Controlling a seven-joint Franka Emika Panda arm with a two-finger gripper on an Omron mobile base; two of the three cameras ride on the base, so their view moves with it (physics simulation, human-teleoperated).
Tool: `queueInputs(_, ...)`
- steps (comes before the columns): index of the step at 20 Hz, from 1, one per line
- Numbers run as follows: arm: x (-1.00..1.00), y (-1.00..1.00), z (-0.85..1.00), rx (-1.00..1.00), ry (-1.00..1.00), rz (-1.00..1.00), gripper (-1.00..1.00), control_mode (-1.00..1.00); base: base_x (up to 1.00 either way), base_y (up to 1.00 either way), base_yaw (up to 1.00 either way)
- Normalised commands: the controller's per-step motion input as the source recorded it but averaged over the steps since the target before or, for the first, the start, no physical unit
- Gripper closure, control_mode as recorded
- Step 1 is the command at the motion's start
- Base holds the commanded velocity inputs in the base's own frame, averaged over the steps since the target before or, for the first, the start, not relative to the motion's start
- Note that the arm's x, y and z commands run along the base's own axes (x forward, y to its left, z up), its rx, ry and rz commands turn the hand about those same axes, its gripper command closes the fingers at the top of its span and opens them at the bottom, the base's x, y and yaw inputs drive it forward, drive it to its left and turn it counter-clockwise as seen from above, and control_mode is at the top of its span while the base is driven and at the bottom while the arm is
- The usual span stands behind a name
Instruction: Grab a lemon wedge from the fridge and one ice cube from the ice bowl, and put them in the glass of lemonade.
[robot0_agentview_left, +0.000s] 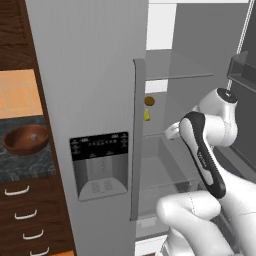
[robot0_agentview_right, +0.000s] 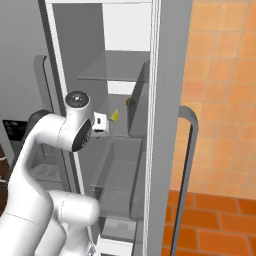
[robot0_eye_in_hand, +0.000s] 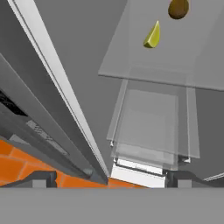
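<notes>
The fridge (robot0_agentview_left: 90, 75) stands with its right door swung open and its left door shut. On a glass shelf inside lies the lemon wedge (robot0_agentview_left: 147, 115) (robot0_agentview_right: 115, 115) (robot0_eye_in_hand: 152, 36), a tiny yellow-green piece, with a small round brown item (robot0_agentview_left: 149, 101) (robot0_eye_in_hand: 178, 8) just beside it. My gripper (robot0_eye_in_hand: 111, 179) (robot0_agentview_right: 102, 124) is open with nothing in it. It has reached into the fridge at shelf height, short of the wedge. The ice bowl (robot0_agentview_left: 26, 139) sits on the dark counter left of the fridge. The glass of lemonade is out of view.
The open right door (robot0_agentview_right: 167, 100) stands close on the arm's right, with its long handle (robot0_agentview_right: 187, 150). Clear drawers (robot0_eye_in_hand: 148, 127) sit under the wedge's shelf, and another glass shelf (robot0_agentview_right: 112, 72) lies above. Wooden drawers (robot0_agentview_left: 25, 210) are below the counter.
</notes>
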Motion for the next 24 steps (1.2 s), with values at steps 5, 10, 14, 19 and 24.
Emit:
queueInputs(5,0.47,0.0,0.0,0.0,-0.03,0.07,-1.0,-1.0,0.0,0.0,0.0)
queueInputs(10,0.54,0.0,-0.02,0.0,-0.02,0.05,-1.0,-1.0,0.0,0.0,0.0)
queueInputs(14,0.55,0.0,0.0,0.0,-0.01,0.04,-1.0,-1.0,0.0,0.0,0.0)
queueInputs(19,0.53,0.0,-0.02,0.0,-0.04,0.04,-1.0,-1.0,0.0,0.0,0.0)
queueInputs(24,0.48,0.0,-0.03,0.0,-0.08,0.03,-1.0,-1.0,0.0,0.0,0.0)
